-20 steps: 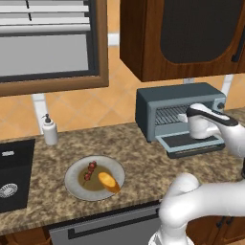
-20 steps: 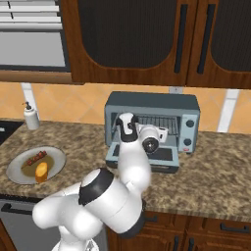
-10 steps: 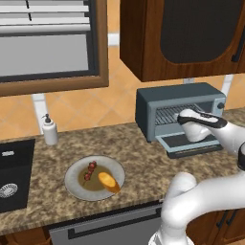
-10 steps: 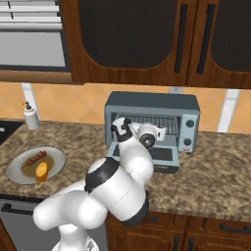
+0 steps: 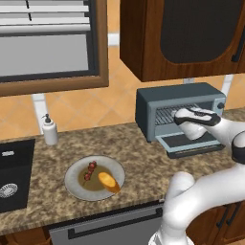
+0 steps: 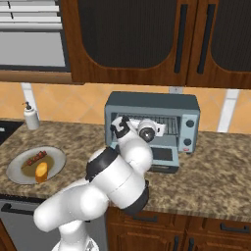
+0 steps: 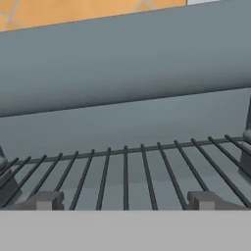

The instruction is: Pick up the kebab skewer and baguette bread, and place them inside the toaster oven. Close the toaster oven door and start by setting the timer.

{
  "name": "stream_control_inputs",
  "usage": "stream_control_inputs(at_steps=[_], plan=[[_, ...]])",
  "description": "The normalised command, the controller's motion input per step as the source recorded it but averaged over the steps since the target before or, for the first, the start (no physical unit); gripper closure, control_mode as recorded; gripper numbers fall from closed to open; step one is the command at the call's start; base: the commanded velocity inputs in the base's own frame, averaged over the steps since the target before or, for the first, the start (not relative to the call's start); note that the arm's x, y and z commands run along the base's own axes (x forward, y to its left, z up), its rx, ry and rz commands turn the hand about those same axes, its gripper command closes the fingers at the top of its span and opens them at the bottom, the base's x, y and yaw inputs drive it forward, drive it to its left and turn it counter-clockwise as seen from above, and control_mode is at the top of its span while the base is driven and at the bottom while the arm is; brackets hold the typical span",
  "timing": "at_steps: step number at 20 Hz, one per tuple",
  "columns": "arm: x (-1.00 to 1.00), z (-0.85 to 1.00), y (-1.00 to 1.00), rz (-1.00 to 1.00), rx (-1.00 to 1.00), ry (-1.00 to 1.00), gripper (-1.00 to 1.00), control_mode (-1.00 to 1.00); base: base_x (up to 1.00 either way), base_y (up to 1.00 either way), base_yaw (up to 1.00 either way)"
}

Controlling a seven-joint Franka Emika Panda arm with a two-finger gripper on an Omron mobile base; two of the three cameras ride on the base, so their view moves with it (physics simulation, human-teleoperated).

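Granite counter (image 5: 143,162) beneath dark wooden cabinets (image 5: 182,33). The toaster oven (image 5: 178,115) stands toward 3 o'clock in the left base view, its toaster oven door (image 5: 189,142) dropped flat. The gripper (image 7: 125,200), fingers spread and grasping nothing, sits at the oven mouth just over the wire rack (image 7: 125,169). On the plate (image 5: 76,184), toward 7 o'clock, the kebab skewer (image 5: 89,171) lies just beside the baguette bread (image 5: 109,181). A soap dispenser (image 5: 49,129) stands at 9 o'clock.
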Motion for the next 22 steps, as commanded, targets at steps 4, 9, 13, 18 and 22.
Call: stream_control_inputs(at_steps=[4, 9, 13, 18, 22], plan=[[0.00, -0.17, 0.00, 0.00, 0.00, 0.12, -1.00, -1.00, 0.00, 0.00, 0.00], [0.00, -0.19, 0.00, 0.00, 0.00, 0.17, -1.00, -1.00, 0.00, 0.00, 0.00], [-0.03, -0.41, 0.00, 0.00, -0.02, 0.20, -1.00, -1.00, 0.00, 0.00, 0.00], [-0.49, -0.73, 0.00, 0.00, 0.00, 0.17, -1.00, -1.00, 0.00, 0.00, 0.00], [-0.81, -0.87, 0.00, 0.00, 0.00, 0.12, -1.00, -1.00, 0.00, 0.00, 0.00]])
